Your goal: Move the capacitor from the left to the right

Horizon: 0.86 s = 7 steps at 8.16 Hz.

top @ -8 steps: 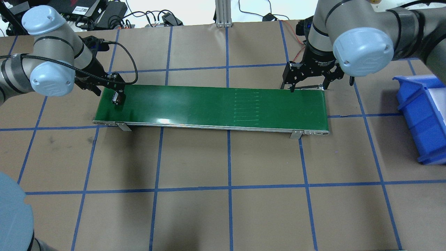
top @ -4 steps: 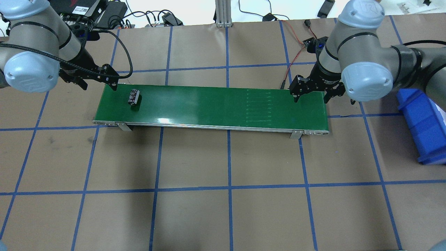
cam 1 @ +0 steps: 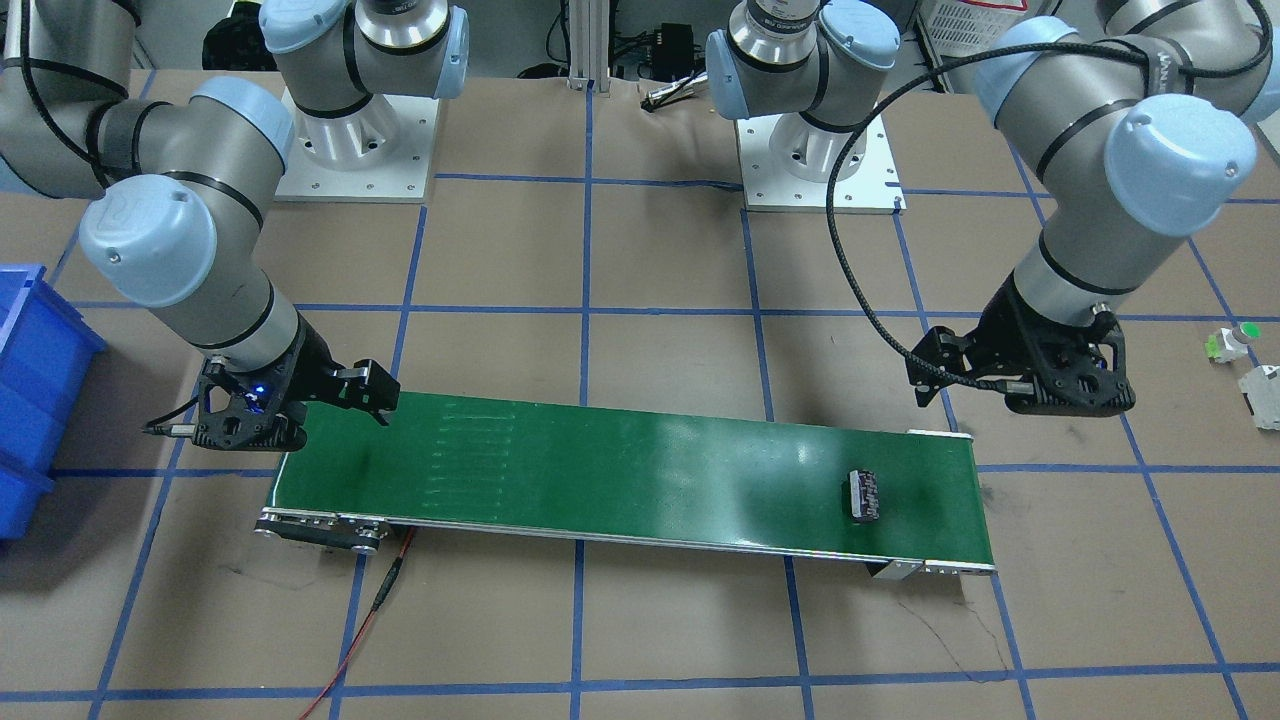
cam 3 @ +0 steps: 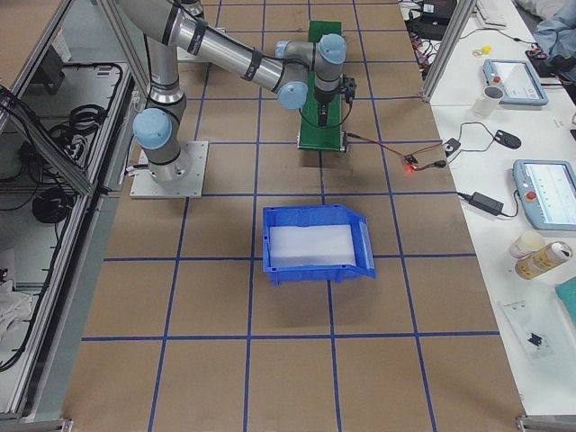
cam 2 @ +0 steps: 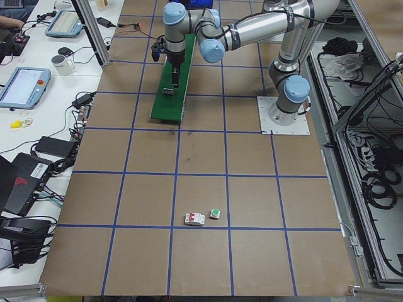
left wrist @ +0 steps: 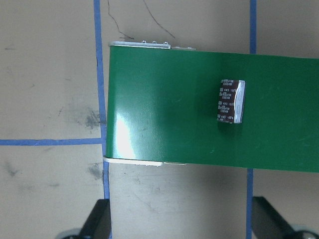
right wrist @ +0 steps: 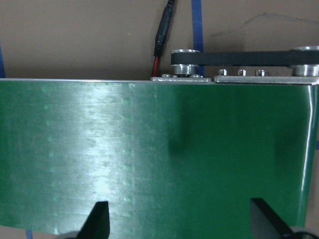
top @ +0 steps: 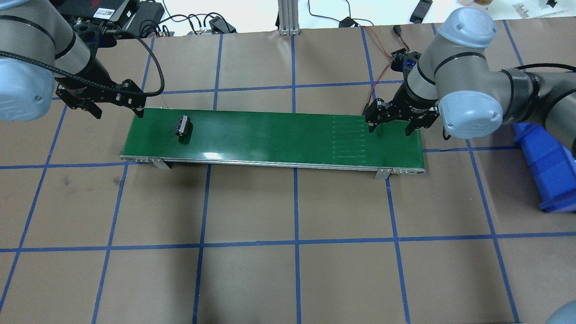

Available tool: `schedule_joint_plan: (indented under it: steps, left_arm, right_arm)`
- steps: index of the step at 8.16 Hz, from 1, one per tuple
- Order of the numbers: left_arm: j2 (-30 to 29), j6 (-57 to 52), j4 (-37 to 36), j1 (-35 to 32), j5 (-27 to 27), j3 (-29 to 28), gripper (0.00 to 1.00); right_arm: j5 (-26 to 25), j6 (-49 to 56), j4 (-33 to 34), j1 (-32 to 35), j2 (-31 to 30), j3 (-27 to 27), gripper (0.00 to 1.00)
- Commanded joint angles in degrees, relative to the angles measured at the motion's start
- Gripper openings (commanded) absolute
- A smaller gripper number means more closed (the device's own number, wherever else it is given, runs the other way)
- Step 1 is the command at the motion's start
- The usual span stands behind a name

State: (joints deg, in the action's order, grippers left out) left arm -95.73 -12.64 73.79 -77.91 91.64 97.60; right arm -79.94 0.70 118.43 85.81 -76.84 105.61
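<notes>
The capacitor (top: 182, 125), a stubby dark cylinder with pale marks, lies on its side on the green conveyor belt (top: 279, 135) near the belt's left end. It also shows in the front view (cam 1: 864, 495) and the left wrist view (left wrist: 231, 101). My left gripper (top: 119, 113) is open and empty, off the belt's far left corner, apart from the capacitor. My right gripper (top: 389, 129) is open and empty, low over the belt's right end; its wrist view shows bare belt (right wrist: 159, 159) between the fingers (right wrist: 97, 219).
A blue bin (top: 546, 162) stands on the table right of the belt. A small white part with a green cap (cam 1: 1230, 342) and a pale blocky part (cam 1: 1262, 395) lie far out beyond the left arm. A red wire (cam 1: 370, 620) trails from the belt's right end.
The left gripper let go of the capacitor and drew back left off the belt. The capacitor has shifted right along the belt. The right gripper moved down over the belt's right end.
</notes>
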Motion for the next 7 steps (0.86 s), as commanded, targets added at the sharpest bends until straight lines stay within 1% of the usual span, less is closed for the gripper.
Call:
schedule_joint_plan:
  steps: [1, 2, 3, 4, 6, 7]
  left_arm:
    - [2.38, 1.74, 2.23, -1.02, 0.37, 0.04, 1.00]
    - [2.83, 1.74, 2.24, -1.02, 3.86, 0.04, 1.00]
    - [2.92, 1.74, 2.41, -1.10, 4.24, 0.13, 1.00]
    - [2.84, 1.83, 2.41, -1.10, 4.16, 0.13, 1.00]
    - [2.83, 1.92, 3.03, -1.10, 3.90, 0.13, 1.00]
    - [2.75, 2.01, 3.11, -1.28, 2.50, 0.13, 1.00]
  right_arm:
    - [2.59, 0.26, 5.40, -0.03, 0.29, 2.31, 1.00]
    - [2.59, 2.70, 5.85, -0.03, 0.55, 2.40, 1.00]
    - [2.59, 5.95, 5.85, -0.03, 1.07, 2.40, 1.00]
    - [2.50, 7.28, 5.85, -0.03, 2.04, 2.40, 1.00]
    - [1.80, 7.30, 5.24, -0.20, 1.96, 2.32, 1.00]
    - [1.45, 7.30, 5.15, -0.20, 2.05, 2.23, 1.00]
